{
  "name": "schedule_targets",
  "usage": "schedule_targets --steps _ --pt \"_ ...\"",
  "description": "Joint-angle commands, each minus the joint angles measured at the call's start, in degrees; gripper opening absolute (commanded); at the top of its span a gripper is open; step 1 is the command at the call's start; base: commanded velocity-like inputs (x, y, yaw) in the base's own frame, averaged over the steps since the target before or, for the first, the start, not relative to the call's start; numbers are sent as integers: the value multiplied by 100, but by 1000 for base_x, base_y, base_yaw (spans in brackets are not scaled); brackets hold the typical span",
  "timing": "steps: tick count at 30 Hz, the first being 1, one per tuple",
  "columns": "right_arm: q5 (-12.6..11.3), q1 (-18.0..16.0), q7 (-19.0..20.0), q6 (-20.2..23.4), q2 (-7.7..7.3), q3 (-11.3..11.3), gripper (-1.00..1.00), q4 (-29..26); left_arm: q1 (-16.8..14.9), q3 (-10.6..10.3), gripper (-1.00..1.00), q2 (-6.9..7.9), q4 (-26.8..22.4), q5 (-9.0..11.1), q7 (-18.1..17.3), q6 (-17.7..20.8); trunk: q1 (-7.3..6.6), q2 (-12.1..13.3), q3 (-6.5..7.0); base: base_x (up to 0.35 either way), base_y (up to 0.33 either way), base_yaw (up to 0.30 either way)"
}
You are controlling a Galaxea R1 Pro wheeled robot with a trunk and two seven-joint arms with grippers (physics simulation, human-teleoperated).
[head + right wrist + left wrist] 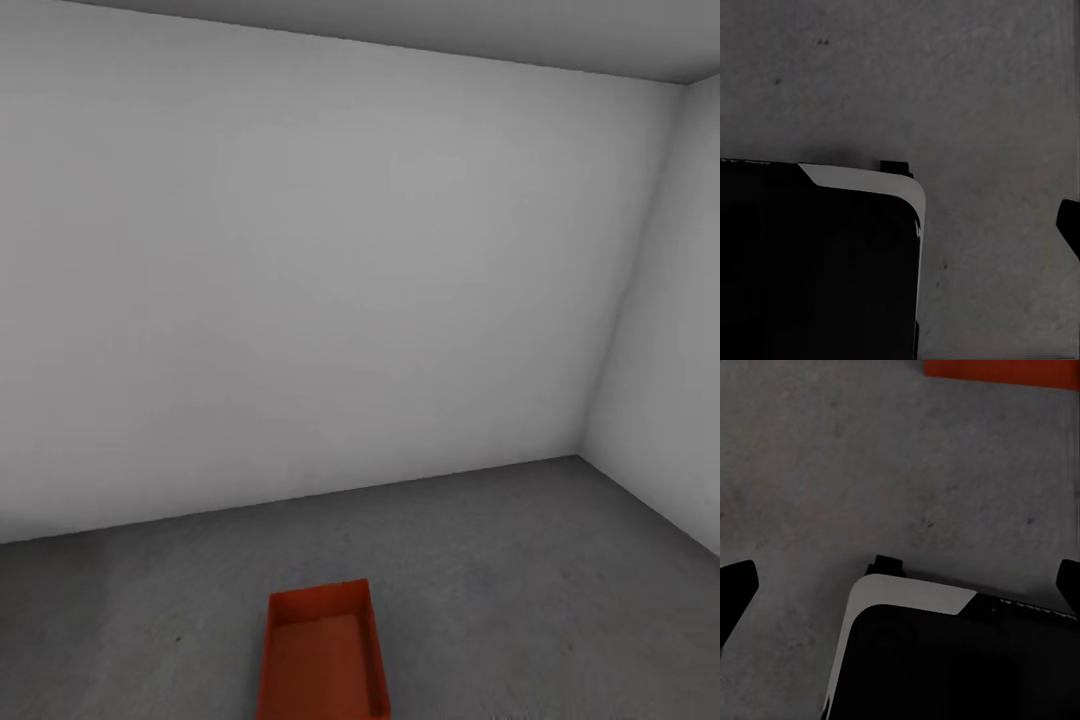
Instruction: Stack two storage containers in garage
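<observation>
One orange-red storage container rests on the dark grey garage floor, low in the head view, open top up and nothing inside. A strip of its wall appears in the left wrist view. The second container is out of view. My left gripper hangs open over the floor, its dark fingertips wide apart with nothing between them. My right gripper also looks open: one fingertip sits far out at the edge, and the other is lost against my black base.
Plain pale grey walls meet in a corner at the right. My own black and white base sits under the left gripper, and the base also lies under the right one. Bare floor surrounds the container.
</observation>
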Motion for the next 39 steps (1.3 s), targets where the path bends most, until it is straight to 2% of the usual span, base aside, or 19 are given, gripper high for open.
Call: schedule_targets --steps 1,10,13,39 --pt "-52 -9 -3 -33 3 48 100 19 -4 14 100 2 4 19 5 -17 1 -7 -9 2 0 -275" --pt "-52 -8 13 -24 3 52 100 19 -4 14 100 6 -5 15 5 -74 1 -7 -9 0 0 -277" --pt "-52 -7 14 -24 8 52 100 19 -4 13 100 -8 -26 -42 5 -92 1 -7 -9 0 0 -280" --pt "-52 -9 15 -29 11 52 100 19 -4 5 100 -4 -65 -20 5 -105 1 -7 -9 0 0 -282"
